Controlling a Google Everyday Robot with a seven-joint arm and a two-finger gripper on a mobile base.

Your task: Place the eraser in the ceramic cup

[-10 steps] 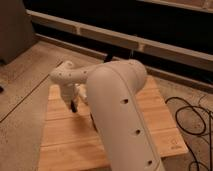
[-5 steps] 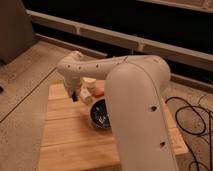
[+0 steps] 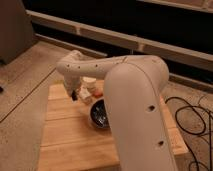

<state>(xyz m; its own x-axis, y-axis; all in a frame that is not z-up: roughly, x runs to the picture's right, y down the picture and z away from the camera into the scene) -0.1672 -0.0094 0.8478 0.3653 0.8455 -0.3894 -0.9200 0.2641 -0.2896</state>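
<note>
Gripper [image 3: 74,93]: jaws closed, at eight o'clock of cup [image 3: 90,82], low over table [image 3: 65,135]. Eraser unseen, perhaps pinched. Step: carry. Next: shift toward two o'clock, centre over rim, release.

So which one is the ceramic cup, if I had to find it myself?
Start at the wooden table. Toward its far edge, just behind the round black bowl, a small white cup stands under the robot's white arm, with the gripper close beside it. It is the only pale upright cylinder there; the bowl is dark and wider.
</note>
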